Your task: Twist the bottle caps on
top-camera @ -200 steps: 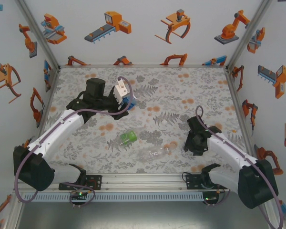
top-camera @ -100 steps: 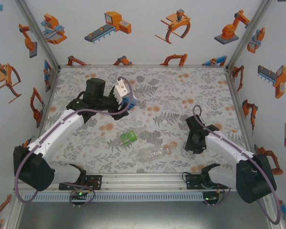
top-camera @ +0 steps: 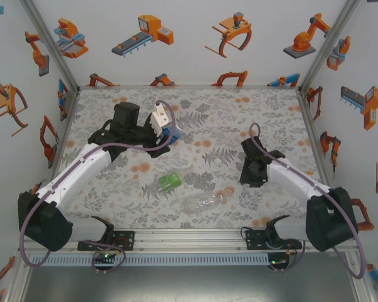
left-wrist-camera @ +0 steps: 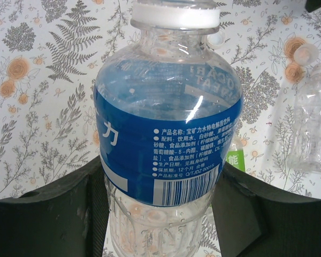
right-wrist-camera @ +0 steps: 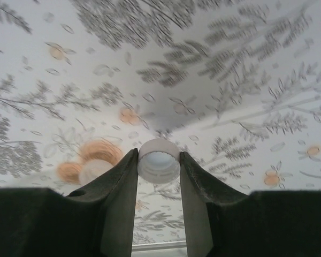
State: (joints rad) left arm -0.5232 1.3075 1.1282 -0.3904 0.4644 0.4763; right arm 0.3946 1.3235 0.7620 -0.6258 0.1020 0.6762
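My left gripper [top-camera: 156,131] [left-wrist-camera: 160,198] is shut on the lower body of the blue-labelled bottle [top-camera: 162,123] [left-wrist-camera: 168,134], held above the back left of the mat. A white ring [left-wrist-camera: 175,15] sits on that bottle's open neck. Right of centre, my right gripper [top-camera: 248,172] [right-wrist-camera: 159,160] is shut on a white bottle cap [right-wrist-camera: 159,162], open side toward the camera, lifted off the mat. The green-tinted bottle [top-camera: 170,182] and the longer colourless bottle [top-camera: 205,202] [left-wrist-camera: 315,123] lie on the mat near the middle. Two loose caps [top-camera: 220,162] [top-camera: 227,190] rest on the mat.
The floral mat [top-camera: 271,119] covers the table, walled on three sides by printed panels [top-camera: 195,38]. A metal rail [top-camera: 189,238] runs along the near edge between the arm bases. The back and far right of the mat hold no objects.
The right gripper closed on a cap and moved up and back-left, away from the near edge. The left arm and its bottle have not moved.
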